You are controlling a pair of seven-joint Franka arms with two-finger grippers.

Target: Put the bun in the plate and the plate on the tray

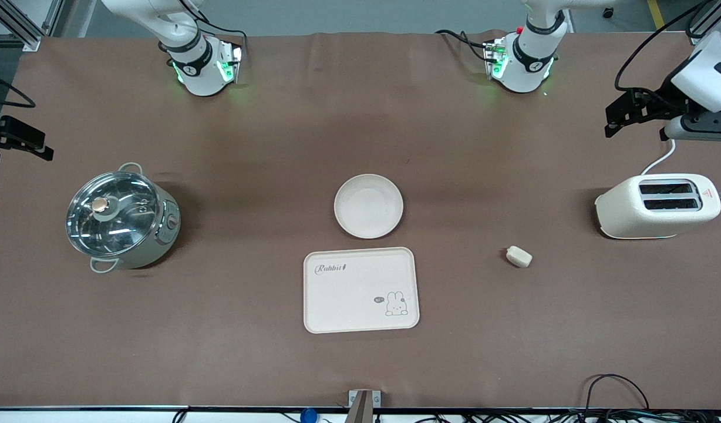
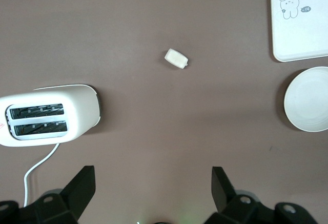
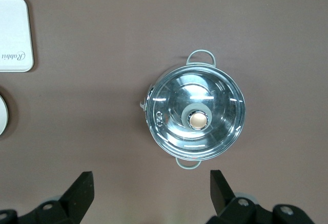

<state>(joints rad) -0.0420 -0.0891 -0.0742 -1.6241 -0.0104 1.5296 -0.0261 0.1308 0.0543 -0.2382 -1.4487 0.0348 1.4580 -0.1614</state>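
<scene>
The round cream-white plate lies mid-table, empty. The cream tray with "Rabbit" script and a bunny lies just nearer the front camera, touching nothing. The small cream-white bun lies on the cloth between the tray and the toaster, toward the left arm's end. My left gripper hangs open and empty over the table by the toaster. Its wrist view shows the bun, tray and plate. My right gripper hangs open and empty over the table by the pot.
A cream two-slot toaster with a white cord stands at the left arm's end. A steel pot with a glass lid stands at the right arm's end. Brown cloth covers the table.
</scene>
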